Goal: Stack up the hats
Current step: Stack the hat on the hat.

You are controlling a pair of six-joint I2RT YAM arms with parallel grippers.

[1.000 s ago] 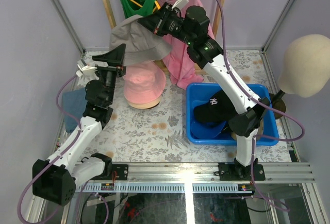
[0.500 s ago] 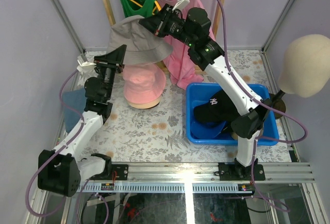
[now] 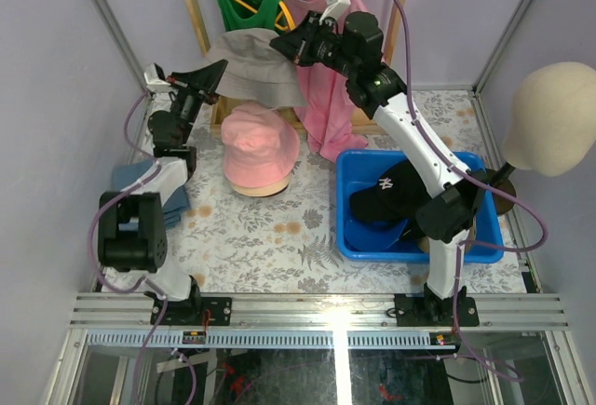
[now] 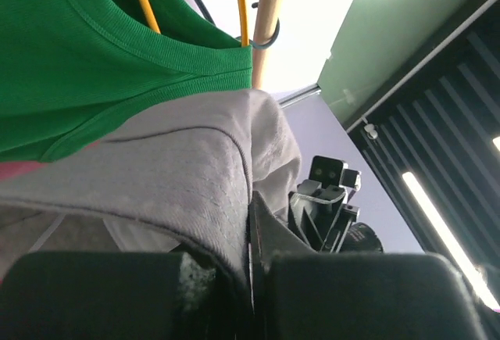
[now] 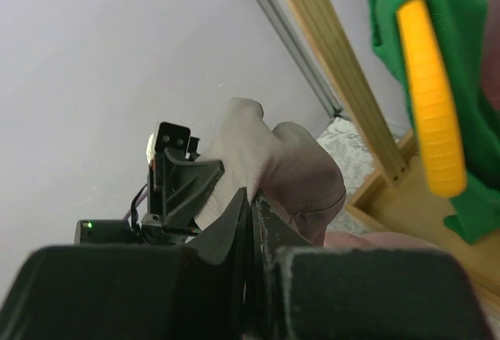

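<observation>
Two grippers are clamped on the grey-taupe bucket hat (image 3: 251,72): one edge of its brim is pinched by the left gripper (image 3: 220,68), the opposite edge by the right gripper (image 3: 277,43). The hat is held in the air, above and behind the pink bucket hat (image 3: 259,149), which is set on a beige hat (image 3: 263,187) on the table (image 3: 279,237). A black cap (image 3: 391,195) is seen in the blue bin (image 3: 419,254).

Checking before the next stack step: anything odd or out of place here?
Only the grey bucket hat: it hangs crumpled in mid-air, pinched at opposite sides by the left hand and right hand, close by the hanging green shirt and not yet on the pink hat. Nothing looks spilled or damaged.
</observation>
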